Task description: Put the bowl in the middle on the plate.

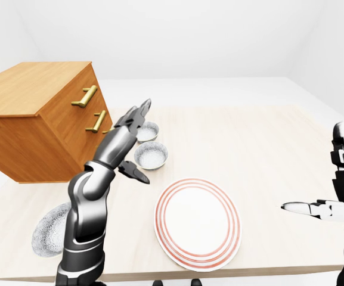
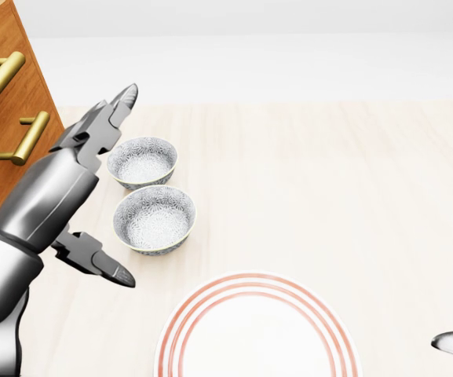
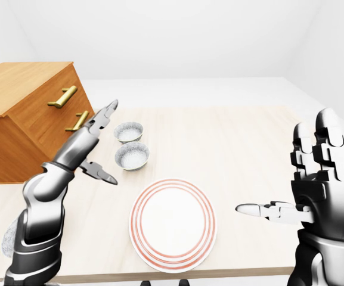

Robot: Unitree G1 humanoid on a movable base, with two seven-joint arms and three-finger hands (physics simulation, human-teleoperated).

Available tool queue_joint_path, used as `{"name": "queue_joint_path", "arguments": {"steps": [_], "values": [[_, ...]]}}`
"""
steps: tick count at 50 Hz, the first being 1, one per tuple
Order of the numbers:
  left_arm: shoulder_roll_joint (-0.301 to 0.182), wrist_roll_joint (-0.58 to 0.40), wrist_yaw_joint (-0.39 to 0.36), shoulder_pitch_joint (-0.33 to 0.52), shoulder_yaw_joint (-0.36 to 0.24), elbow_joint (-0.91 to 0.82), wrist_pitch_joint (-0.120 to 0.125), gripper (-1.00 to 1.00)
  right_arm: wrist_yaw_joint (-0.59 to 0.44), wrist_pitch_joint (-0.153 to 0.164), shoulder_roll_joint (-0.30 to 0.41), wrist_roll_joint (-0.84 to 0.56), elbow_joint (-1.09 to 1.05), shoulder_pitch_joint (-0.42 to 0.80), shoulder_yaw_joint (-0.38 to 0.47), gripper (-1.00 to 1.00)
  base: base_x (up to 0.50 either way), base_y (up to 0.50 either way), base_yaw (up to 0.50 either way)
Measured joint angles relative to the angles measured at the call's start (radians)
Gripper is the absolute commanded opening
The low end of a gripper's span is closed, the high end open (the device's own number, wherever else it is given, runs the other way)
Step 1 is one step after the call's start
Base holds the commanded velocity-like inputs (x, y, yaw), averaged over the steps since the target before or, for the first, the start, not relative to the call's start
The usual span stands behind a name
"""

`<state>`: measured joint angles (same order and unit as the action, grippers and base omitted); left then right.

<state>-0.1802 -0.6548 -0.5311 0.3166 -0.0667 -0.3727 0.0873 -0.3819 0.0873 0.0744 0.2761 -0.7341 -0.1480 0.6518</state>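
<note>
Three patterned grey bowls stand on the pale wooden table. The middle bowl (image 2: 155, 219) sits just below the farther bowl (image 2: 141, 162) in the head view, and the third bowl (image 1: 51, 229) shows at the left-eye view's lower left, partly behind my left arm. The white plate (image 2: 257, 330) with red rings lies below and right of the middle bowl. My left hand (image 2: 120, 188) is open just left of the two bowls, fingers stretched toward the far bowl, thumb (image 2: 116, 275) below the middle one, touching neither. My right hand (image 3: 285, 167) is open, far right of the plate.
A wooden drawer chest (image 2: 6, 118) with brass handles stands on the table close to my left hand, left of the bowls. The table's near edge (image 1: 219, 277) runs just below the plate in the left-eye view.
</note>
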Motion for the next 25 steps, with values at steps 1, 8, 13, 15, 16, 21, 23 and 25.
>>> {"name": "queue_joint_path", "arguments": {"steps": [1,8,13,15,16,21,23,25], "values": [[-0.002,-0.010,-0.005,0.005,0.000,0.005,0.000,1.00,0.000,0.000,0.000,0.000,-0.002,0.000,0.000,1.00,0.00,0.00,0.00],[-0.013,-0.074,-0.041,0.038,-0.001,0.039,0.000,1.00,0.000,0.000,0.000,0.000,-0.009,0.000,0.003,1.00,0.00,0.00,0.00],[-0.025,-0.115,-0.071,0.059,-0.003,0.063,0.000,1.00,-0.001,0.000,0.000,-0.002,-0.009,0.000,0.002,1.00,0.00,0.00,0.00],[-0.031,-0.131,-0.086,0.067,-0.004,0.072,0.000,1.00,-0.002,0.000,0.000,-0.003,-0.008,0.000,0.002,1.00,0.00,0.00,0.00],[-0.033,-0.139,-0.094,0.070,-0.005,0.077,0.000,1.00,-0.002,0.000,0.000,-0.004,-0.007,0.000,0.001,1.00,0.00,0.00,0.00],[-0.042,-0.186,-0.122,0.078,-0.004,0.103,0.000,1.00,-0.001,0.000,0.001,-0.008,-0.006,0.003,-0.006,1.00,0.00,0.00,0.00],[-0.047,-0.207,-0.130,0.078,-0.003,0.113,-0.004,1.00,-0.001,0.000,0.002,-0.007,-0.005,0.004,-0.004,1.00,0.00,0.00,0.00],[-0.050,-0.229,-0.134,0.079,-0.004,0.123,-0.012,1.00,-0.002,0.000,0.002,-0.007,-0.004,0.003,-0.004,1.00,0.00,0.00,0.00]]}}
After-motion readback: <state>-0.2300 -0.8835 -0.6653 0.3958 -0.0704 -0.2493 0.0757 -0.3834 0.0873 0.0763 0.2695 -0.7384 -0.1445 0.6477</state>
